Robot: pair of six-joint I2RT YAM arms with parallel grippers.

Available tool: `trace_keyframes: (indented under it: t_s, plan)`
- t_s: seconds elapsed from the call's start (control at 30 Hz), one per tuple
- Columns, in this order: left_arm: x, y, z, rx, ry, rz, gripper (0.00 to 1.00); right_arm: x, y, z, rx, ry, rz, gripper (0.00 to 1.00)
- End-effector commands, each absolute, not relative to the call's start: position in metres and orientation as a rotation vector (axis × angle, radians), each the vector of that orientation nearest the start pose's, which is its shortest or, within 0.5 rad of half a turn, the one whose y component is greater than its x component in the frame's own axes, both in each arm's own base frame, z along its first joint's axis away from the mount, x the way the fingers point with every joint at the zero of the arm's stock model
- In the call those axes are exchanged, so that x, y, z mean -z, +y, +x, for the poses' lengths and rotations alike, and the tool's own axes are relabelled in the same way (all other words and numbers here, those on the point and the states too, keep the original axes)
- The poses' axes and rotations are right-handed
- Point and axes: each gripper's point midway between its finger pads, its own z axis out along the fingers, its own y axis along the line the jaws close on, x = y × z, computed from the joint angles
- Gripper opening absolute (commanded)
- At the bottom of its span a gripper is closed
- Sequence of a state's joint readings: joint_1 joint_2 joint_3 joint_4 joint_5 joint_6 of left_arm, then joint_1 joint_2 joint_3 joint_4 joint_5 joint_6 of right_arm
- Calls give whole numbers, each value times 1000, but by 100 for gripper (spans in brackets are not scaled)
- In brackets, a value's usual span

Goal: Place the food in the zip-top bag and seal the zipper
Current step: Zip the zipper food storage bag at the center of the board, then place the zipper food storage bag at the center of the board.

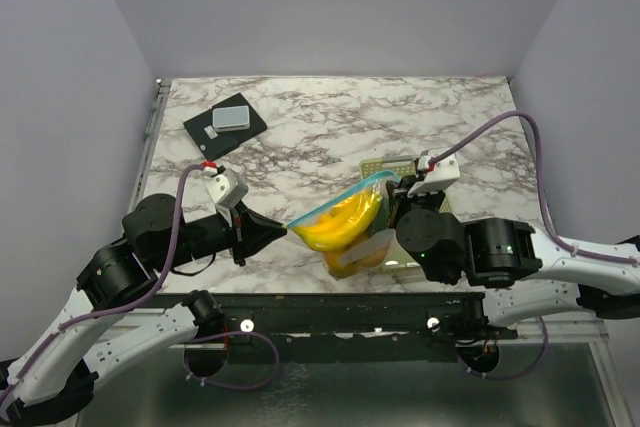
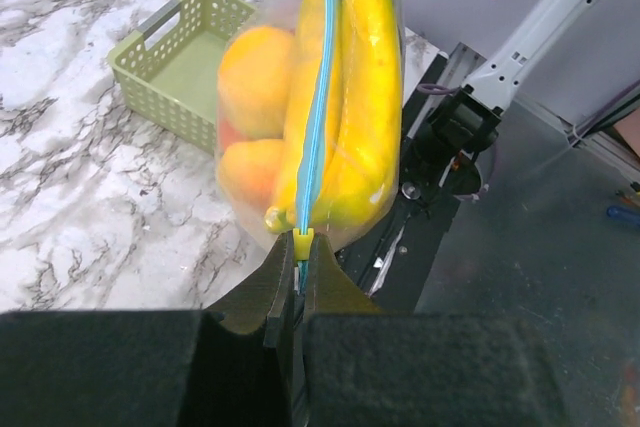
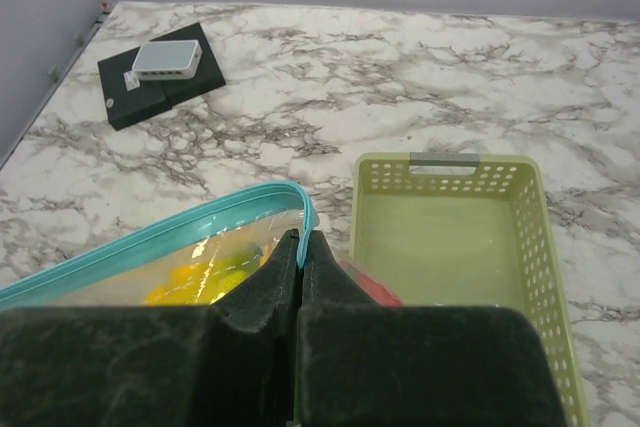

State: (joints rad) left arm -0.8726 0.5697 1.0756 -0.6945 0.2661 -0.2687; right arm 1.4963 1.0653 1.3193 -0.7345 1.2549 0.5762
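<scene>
The zip-top bag (image 1: 340, 225) hangs above the table between my two grippers. It holds the food: yellow bananas (image 2: 365, 97), two orange balls (image 2: 255, 72) and a red piece (image 3: 372, 289). The light blue zipper (image 2: 320, 97) runs along its top edge, with a yellow slider (image 2: 303, 243) at the left end. My left gripper (image 1: 283, 232) is shut on that zipper end just behind the slider, as the left wrist view (image 2: 300, 259) shows. My right gripper (image 1: 392, 187) is shut on the other zipper end (image 3: 308, 217), where the strip curves down.
A pale green mesh basket (image 3: 450, 232) stands empty on the marble table behind the bag; it also shows in the left wrist view (image 2: 175, 67). A black pad with a small grey box (image 1: 226, 120) lies at the back left.
</scene>
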Motion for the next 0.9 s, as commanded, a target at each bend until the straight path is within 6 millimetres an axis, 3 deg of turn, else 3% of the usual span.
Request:
trace_keyframes:
  t_s: [0.0, 0.3, 0.53, 0.87]
  plan:
    - [-355, -193, 102, 994, 1689, 696, 0, -356, 236, 170, -329, 1765, -109, 1]
    - [-330, -188, 108, 932, 1743, 688, 13, -375, 263, 157, -502, 1725, -262, 1]
    - [-313, -188, 112, 891, 1782, 713, 39, -383, 277, 145, -599, 1700, -391, 1]
    - [-315, -207, 99, 1002, 1746, 825, 60, -386, 284, 130, -677, 1692, -514, 1]
